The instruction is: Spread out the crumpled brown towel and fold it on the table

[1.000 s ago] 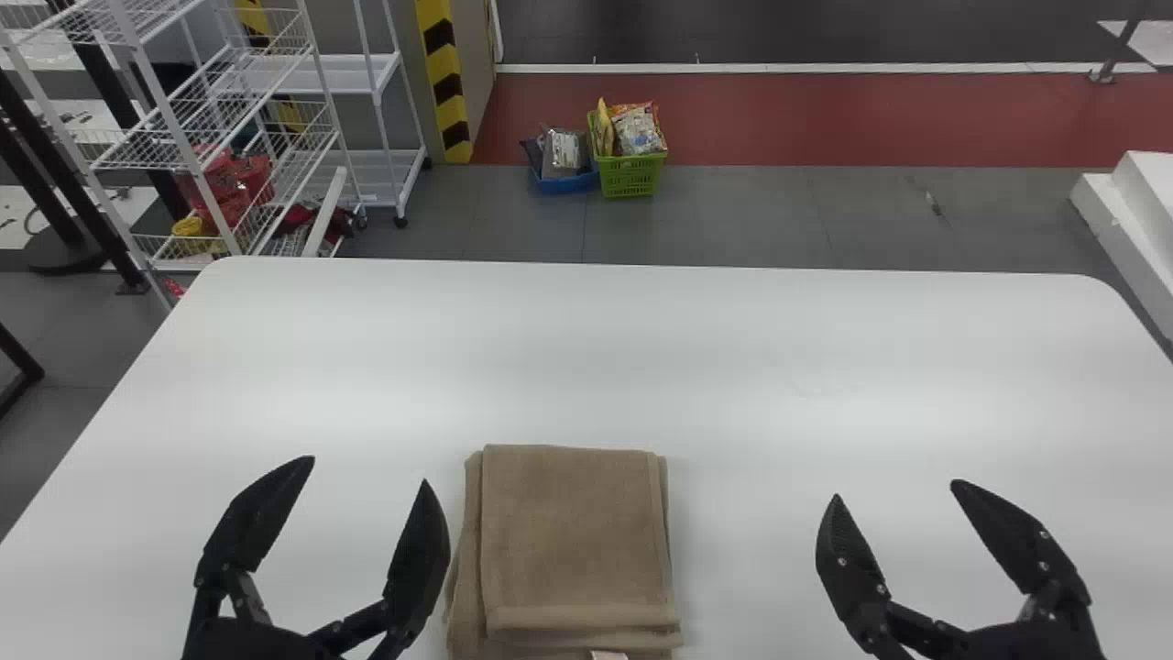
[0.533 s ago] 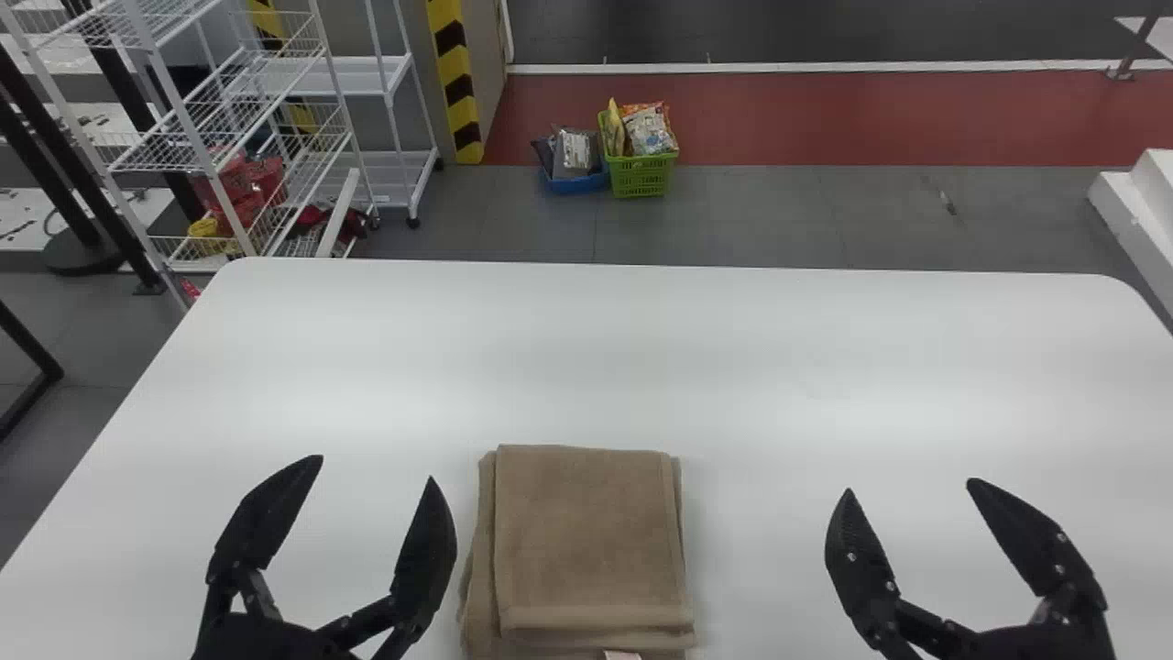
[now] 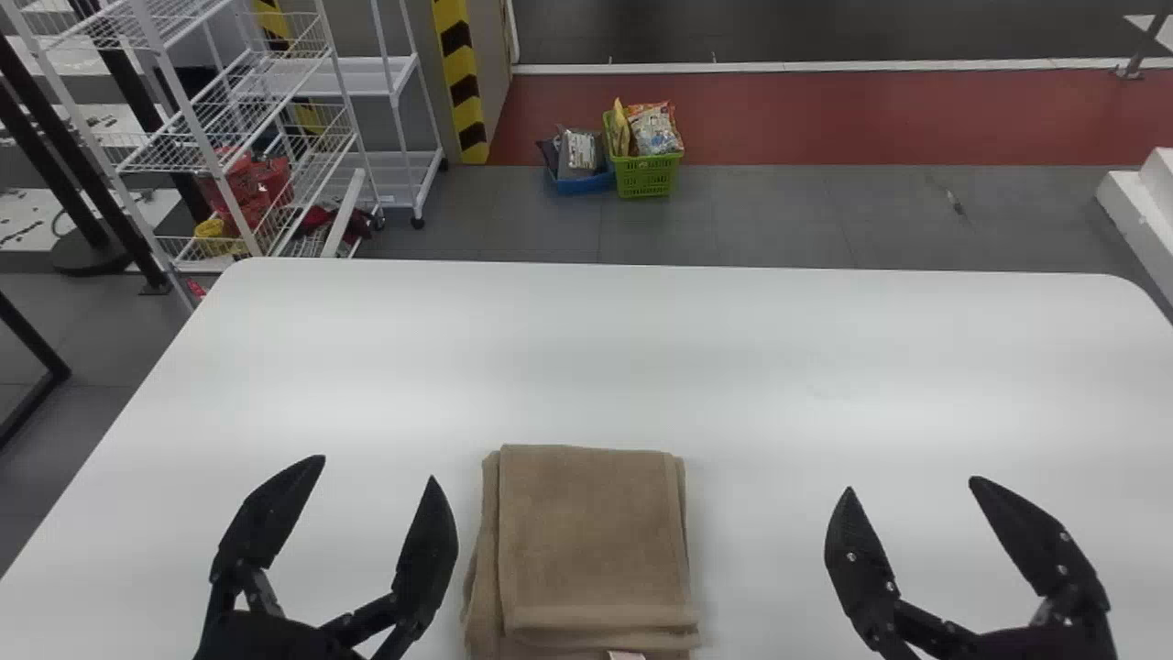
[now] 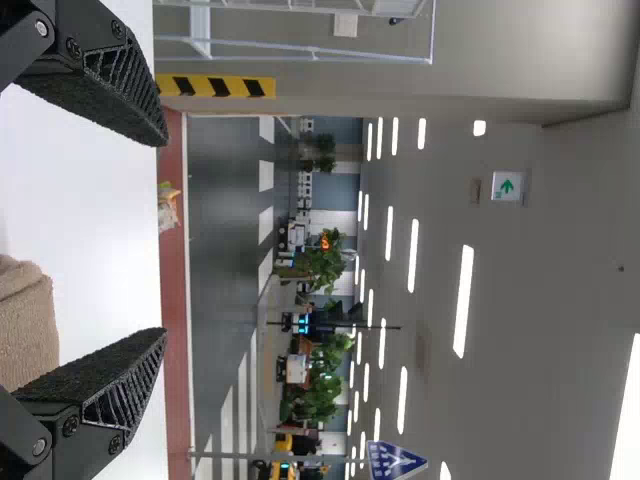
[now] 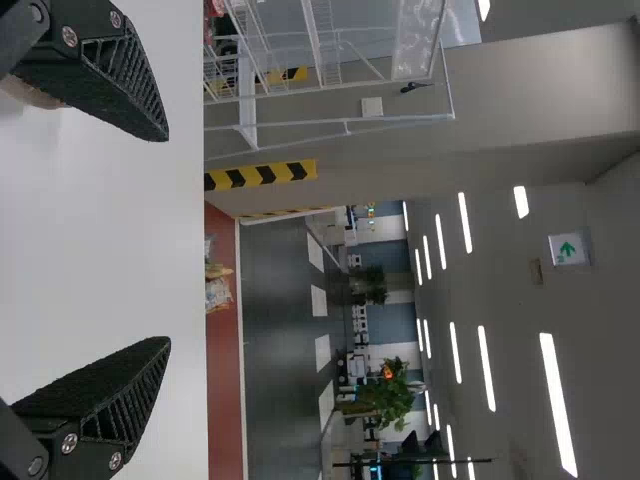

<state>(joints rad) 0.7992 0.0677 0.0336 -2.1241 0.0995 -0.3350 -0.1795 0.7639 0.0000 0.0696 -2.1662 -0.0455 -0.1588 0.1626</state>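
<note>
Smooth and white, with rounded far corners, the table (image 3: 641, 357) runs out towards a grey-tiled floor (image 3: 779, 215). Over its near side, the left gripper (image 3: 378, 467) holds its 2 flat black fingers wide apart; the right gripper (image 3: 911, 483) is spread wide too. Between them, nearer the left, the brown cloth towel (image 3: 594, 541) lies folded in a layered rectangle. Beyond the table, a green plastic basket (image 3: 646, 176) of snack bags sits beside a white wire rack's (image 3: 216, 169) right, before a red floor band (image 3: 871, 119).
</note>
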